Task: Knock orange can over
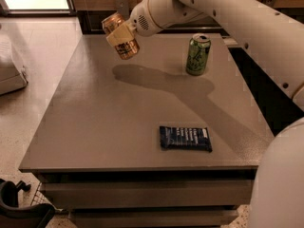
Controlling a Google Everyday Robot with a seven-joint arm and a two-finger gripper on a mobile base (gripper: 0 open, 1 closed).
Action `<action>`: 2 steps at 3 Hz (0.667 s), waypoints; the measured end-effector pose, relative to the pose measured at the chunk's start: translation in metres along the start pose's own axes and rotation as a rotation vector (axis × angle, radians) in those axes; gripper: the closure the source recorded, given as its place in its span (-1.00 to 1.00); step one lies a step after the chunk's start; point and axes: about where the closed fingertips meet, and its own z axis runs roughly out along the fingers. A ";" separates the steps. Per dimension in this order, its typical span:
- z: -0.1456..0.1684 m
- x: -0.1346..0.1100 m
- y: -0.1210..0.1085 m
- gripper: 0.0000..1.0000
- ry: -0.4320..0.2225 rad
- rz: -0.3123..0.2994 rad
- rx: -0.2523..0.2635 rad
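Note:
The orange can (127,48) is tilted in the air above the far left part of the grey table (95,127), and its shadow falls on the tabletop below. My gripper (120,34) is shut on it, with a tan finger (118,32) across the can's side. The white arm reaches in from the upper right. The green can (198,54) stands upright on the table to the right of the gripper, apart from it.
A dark blue snack packet (185,138) lies flat near the table's front right. A white object (9,72) sits on the floor to the left. A black part (19,210) shows at the bottom left corner. The arm's body (280,175) fills the right edge.

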 end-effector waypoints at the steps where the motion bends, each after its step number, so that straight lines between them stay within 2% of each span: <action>1: 0.007 0.010 0.013 1.00 0.090 -0.011 -0.010; 2: 0.024 0.020 0.022 1.00 0.178 -0.015 -0.038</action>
